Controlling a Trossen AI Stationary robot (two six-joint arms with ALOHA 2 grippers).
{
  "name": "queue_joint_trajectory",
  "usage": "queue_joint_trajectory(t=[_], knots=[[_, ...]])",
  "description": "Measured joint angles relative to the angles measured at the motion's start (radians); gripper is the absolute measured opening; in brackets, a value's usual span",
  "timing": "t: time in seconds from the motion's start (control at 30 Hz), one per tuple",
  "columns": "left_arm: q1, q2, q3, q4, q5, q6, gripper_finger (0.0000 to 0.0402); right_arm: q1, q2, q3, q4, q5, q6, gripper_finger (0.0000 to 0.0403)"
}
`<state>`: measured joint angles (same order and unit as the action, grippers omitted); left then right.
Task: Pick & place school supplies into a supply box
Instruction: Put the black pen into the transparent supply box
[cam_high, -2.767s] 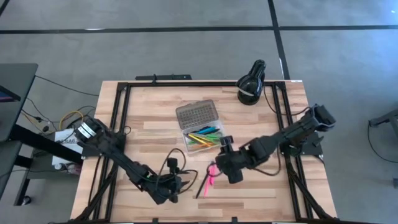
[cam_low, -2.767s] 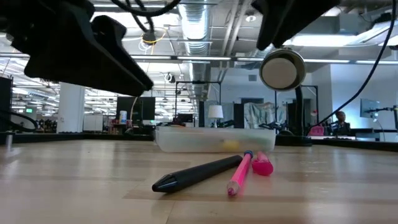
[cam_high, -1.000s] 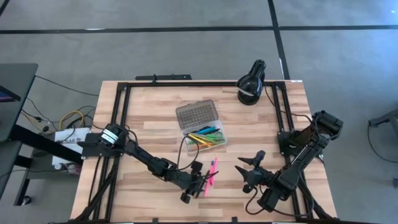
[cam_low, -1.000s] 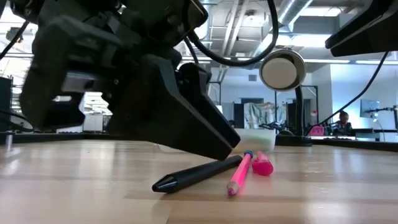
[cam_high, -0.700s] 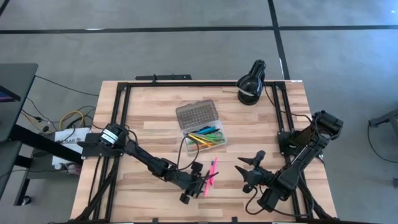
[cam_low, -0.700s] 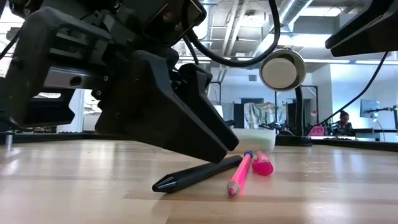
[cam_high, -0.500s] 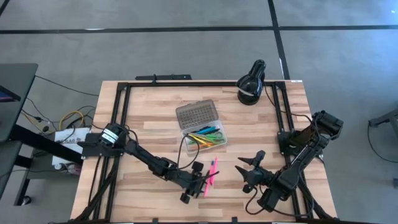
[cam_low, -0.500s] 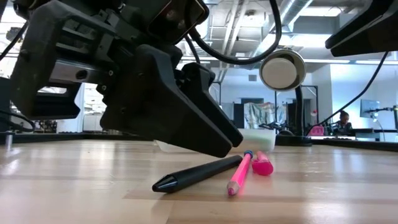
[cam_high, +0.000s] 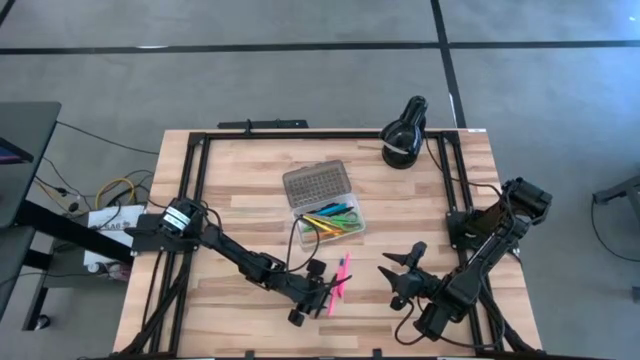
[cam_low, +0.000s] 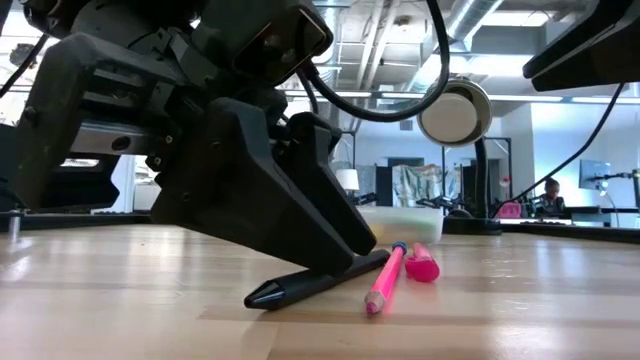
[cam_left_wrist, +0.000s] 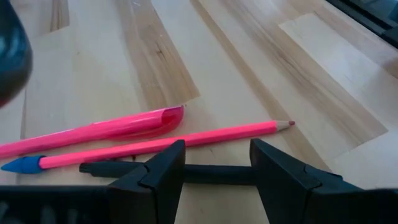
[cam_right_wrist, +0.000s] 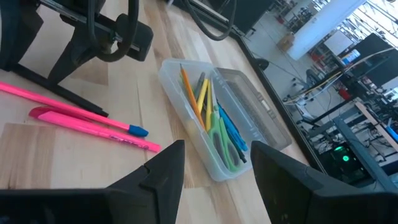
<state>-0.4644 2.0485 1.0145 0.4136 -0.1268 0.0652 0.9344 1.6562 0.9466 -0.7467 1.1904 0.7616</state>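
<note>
A black pen (cam_left_wrist: 214, 174) (cam_low: 295, 284) lies flat on the wood. A pink pencil (cam_left_wrist: 186, 140) (cam_low: 383, 282) and a pink pen (cam_left_wrist: 106, 130) (cam_low: 422, 266) lie just beyond it. My left gripper (cam_left_wrist: 217, 163) (cam_high: 317, 292) is open and low over the black pen, and the pen shows in the gap between its fingers. The clear supply box (cam_high: 330, 220) (cam_right_wrist: 214, 134) stands open mid-table with its dotted lid (cam_high: 315, 183) flat. It holds green, yellow, blue and orange pens. My right gripper (cam_high: 400, 268) (cam_right_wrist: 214, 168) waits open near the table's near right. My left gripper comes down at a slant from the table's left. One fingertip (cam_low: 335, 262) shows right at the black pen's upper half (cam_low: 355, 266). I cannot tell whether it touches. The pen lies flat on the table.
A black round lamp-like object (cam_high: 404, 132) (cam_low: 455, 112) stands at the far right edge. A black frame (cam_high: 190, 200) borders the tabletop, and cables trail by both arms. Bare wood lies between the pens and my right gripper. A person (cam_low: 548, 192) sits far off in the room.
My left gripper has come down toward the black pen. Its fingertip hung above the pen a second ago and now shows at it. The pens and the box have stayed where they were, and my right arm has moved away to the near right.
</note>
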Motion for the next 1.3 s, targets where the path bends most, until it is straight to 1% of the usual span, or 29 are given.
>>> queue_joint_trajectory(t=[0.3,0.7,0.9,1.03,1.17,1.3], knots=[[0.000,-0.003,0.002,-0.040,0.000,-0.031,0.0176,0.000,0.000,0.000,0.000,0.000,0.000,0.0177],[-0.001,-0.019,0.005,-0.157,-0.004,-0.131,0.0177,0.000,0.000,0.000,-0.001,-0.002,0.000,0.0177],[-0.014,-0.076,0.000,-0.268,-0.025,-0.156,0.0176,0.000,0.000,0.000,-0.003,-0.008,0.000,0.0177],[-0.032,-0.123,-0.002,-0.357,-0.060,-0.166,0.0177,0.000,0.000,0.000,-0.003,-0.011,0.000,0.0177],[-0.049,-0.161,-0.003,-0.443,-0.092,-0.213,0.0176,0.000,0.000,0.000,-0.003,-0.011,0.000,0.0177],[-0.068,-0.177,-0.003,-0.457,-0.112,-0.225,0.0176,0.000,0.000,0.000,-0.003,-0.011,-0.001,0.0177]])
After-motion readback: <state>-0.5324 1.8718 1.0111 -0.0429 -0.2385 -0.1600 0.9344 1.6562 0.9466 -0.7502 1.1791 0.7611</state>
